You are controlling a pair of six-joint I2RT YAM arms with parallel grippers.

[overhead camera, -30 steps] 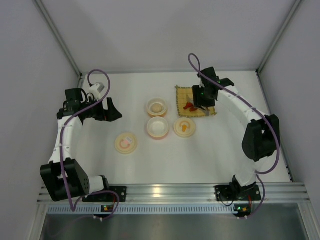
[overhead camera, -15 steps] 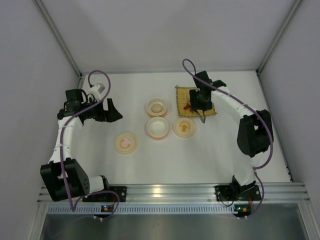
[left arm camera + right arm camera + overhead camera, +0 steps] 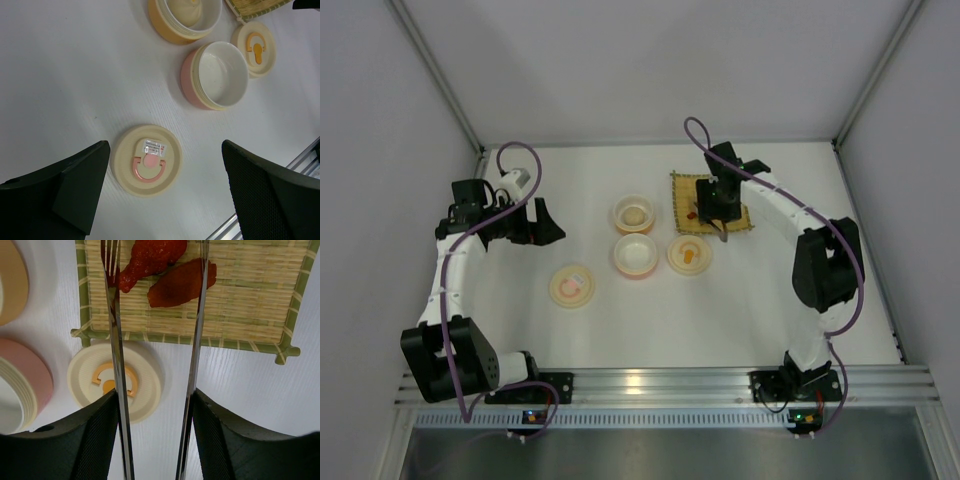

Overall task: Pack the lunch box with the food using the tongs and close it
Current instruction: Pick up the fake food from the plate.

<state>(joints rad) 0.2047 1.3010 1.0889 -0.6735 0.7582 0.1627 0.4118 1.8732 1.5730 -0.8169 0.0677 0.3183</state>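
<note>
My right gripper is part open, holding the silver tongs, one thin arm against each finger. The tongs' arms stand apart and reach over the yellow woven mat. Two red-orange pieces of food lie on the mat between the tong arms, the left arm's tip right by one piece. In the top view this gripper hangs over the mat. The lunch box's orange bowl holds an off-white ball; the pink bowl has nothing in it. My left gripper is open above a pink-marked lid.
An orange-marked lid lies just in front of the mat, beside the pink bowl. The pink-marked lid sits left of the bowls. Grey walls close in the table on three sides, and an aluminium rail runs along the near edge.
My right arm has shifted a little left over the mat with the tongs, and the tong arms have spread slightly. The left arm has not moved.
</note>
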